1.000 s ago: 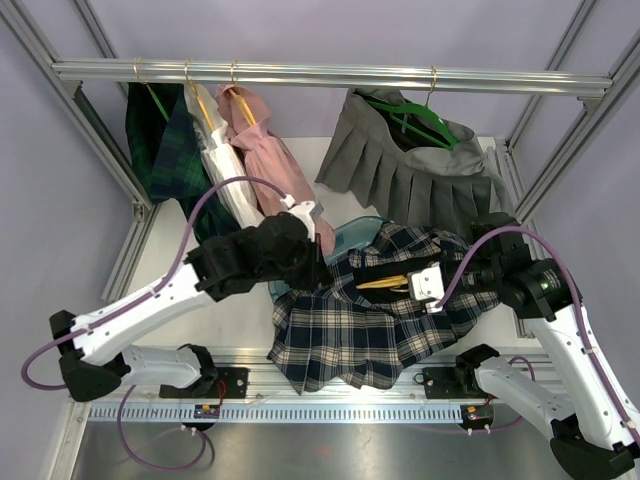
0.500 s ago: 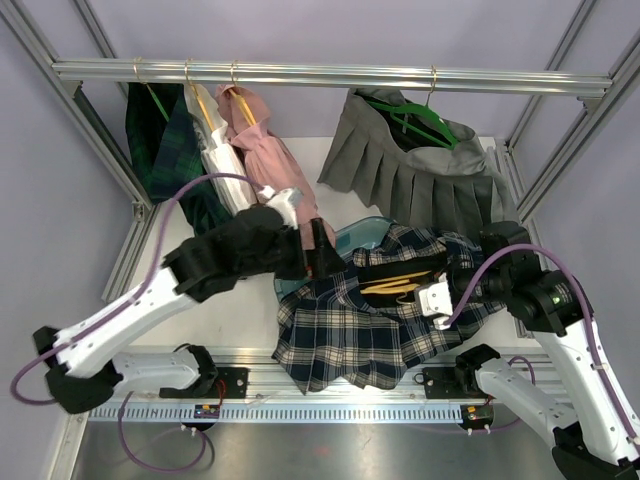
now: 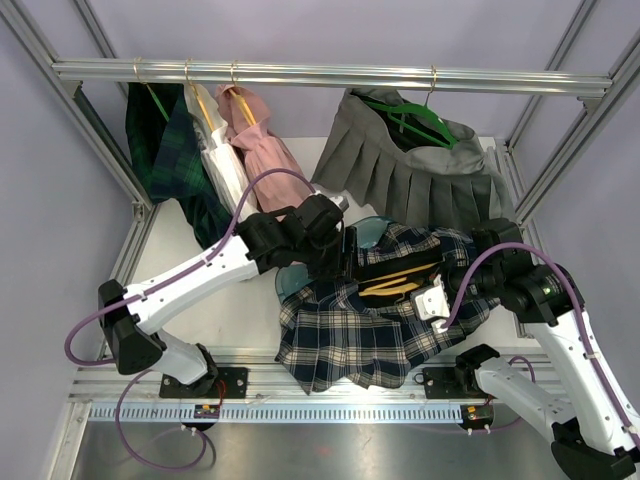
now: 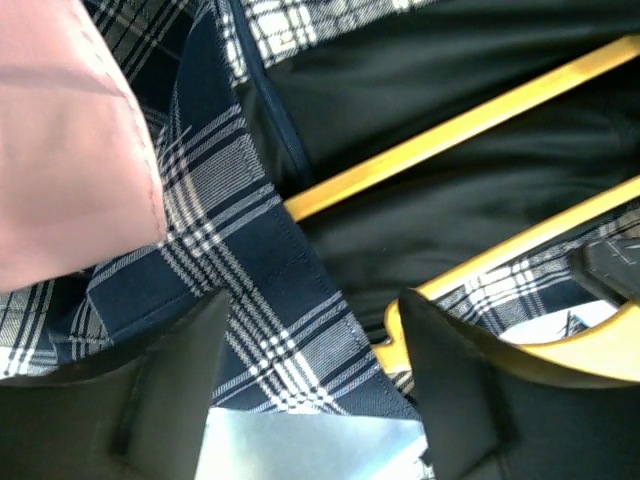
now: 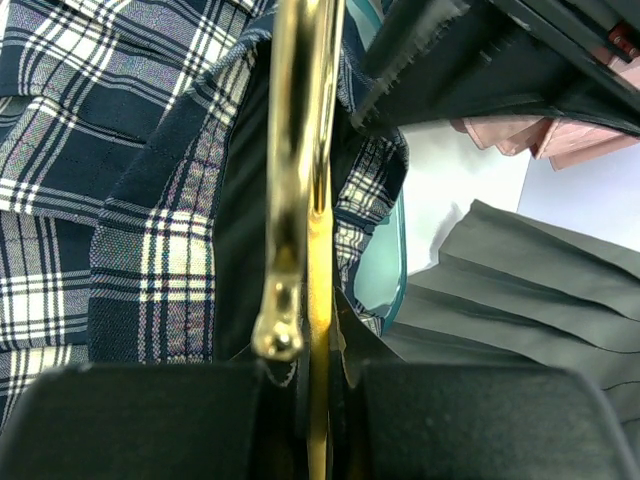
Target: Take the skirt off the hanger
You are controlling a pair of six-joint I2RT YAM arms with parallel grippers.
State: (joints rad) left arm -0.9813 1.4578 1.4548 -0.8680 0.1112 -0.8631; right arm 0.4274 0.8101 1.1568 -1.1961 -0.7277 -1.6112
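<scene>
While right fingers [image 5: 130, 420] tight on hanger [image 5: 305, 150], left fingers [image 4: 170, 400] apart over skirt [image 4: 250, 300], arm [image 3: 200, 275] outstretched.

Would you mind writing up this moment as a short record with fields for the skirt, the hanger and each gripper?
garment: skirt, plaid, spread on the table
mount: hanger, wooden, inside the waistband
left: left gripper open over the waistband, holding nothing
right: right gripper shut on the hanger
progress: skirt not yet off the hanger
</scene>
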